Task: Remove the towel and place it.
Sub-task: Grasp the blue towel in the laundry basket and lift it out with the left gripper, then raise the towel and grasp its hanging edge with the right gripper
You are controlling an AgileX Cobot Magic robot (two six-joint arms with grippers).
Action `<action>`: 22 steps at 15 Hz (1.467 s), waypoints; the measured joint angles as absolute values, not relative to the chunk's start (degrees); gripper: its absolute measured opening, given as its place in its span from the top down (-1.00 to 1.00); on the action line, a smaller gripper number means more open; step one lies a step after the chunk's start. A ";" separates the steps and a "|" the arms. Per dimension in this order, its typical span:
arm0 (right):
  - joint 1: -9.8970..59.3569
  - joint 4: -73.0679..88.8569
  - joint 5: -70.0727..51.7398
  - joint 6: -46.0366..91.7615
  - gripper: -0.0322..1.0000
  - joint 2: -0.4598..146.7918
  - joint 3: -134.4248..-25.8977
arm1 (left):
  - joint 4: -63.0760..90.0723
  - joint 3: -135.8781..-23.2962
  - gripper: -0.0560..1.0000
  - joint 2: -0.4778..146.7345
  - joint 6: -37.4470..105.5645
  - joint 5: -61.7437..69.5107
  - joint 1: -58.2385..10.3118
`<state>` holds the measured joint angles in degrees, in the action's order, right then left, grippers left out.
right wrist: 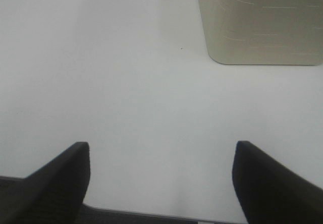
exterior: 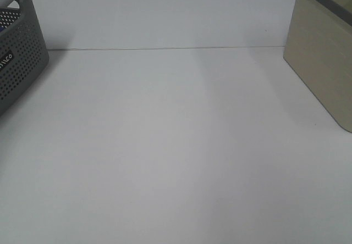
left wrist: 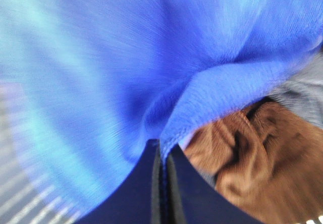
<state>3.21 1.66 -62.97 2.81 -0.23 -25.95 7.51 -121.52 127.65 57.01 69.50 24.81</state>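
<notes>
The towel (left wrist: 131,57) is a deep blue soft cloth that fills most of the left wrist view, blurred. My left gripper (left wrist: 162,146) is shut on a fold of it, and the dark fingers meet with the cloth pinched between them. The towel and both grippers are out of sight in the exterior high view. My right gripper (right wrist: 161,153) is open and empty above the bare white table (right wrist: 126,82).
A grey perforated basket (exterior: 19,57) stands at the table's far left edge. A beige bin (exterior: 324,51) stands at the right, and it also shows in the right wrist view (right wrist: 262,22). A brown cloth (left wrist: 252,153) and a grey cloth (left wrist: 303,95) lie under the towel.
</notes>
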 joint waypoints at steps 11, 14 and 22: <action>3.21 1.66 -62.97 2.81 -0.54 -0.23 -25.95 | 5.56 -121.52 0.89 101.24 55.81 69.67 13.41; 3.21 1.66 -62.97 2.81 -0.54 -0.23 -25.95 | 4.98 -121.52 0.89 92.65 55.81 69.73 7.62; 3.21 1.72 -62.91 2.81 -0.54 -0.23 -25.95 | 4.81 -121.52 0.89 84.91 52.60 69.90 -10.37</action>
